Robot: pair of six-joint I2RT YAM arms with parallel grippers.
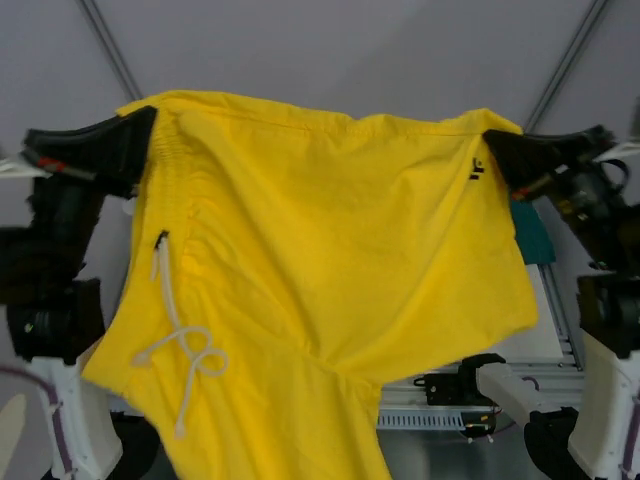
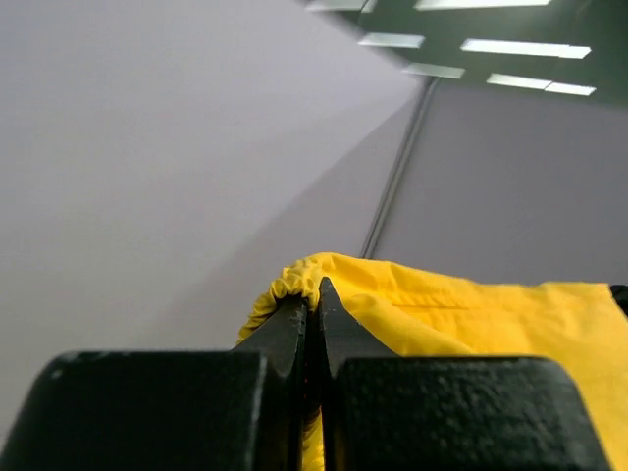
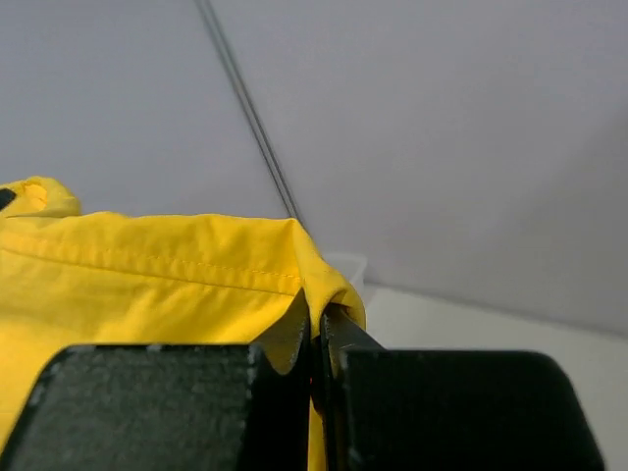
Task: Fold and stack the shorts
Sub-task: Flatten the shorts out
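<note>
The yellow shorts (image 1: 330, 260) hang spread wide in the air, filling most of the top view. A white drawstring (image 1: 175, 335) dangles on their left side and a small black logo (image 1: 477, 170) sits near the upper right corner. My left gripper (image 1: 150, 125) is shut on the upper left corner, where bunched yellow cloth (image 2: 294, 280) shows at its tips (image 2: 312, 294). The right gripper (image 1: 492, 145) is shut on the upper right corner, cloth (image 3: 196, 265) folded over its tips (image 3: 316, 319). A patch of dark teal shorts (image 1: 530, 240) peeks out behind the right edge, mostly hidden.
The hanging cloth hides most of the table. An aluminium rail and pale table surface (image 1: 545, 350) show at lower right, with a black and white fixture (image 1: 490, 385) on them. A grey backdrop with thin poles (image 1: 110, 50) stands behind.
</note>
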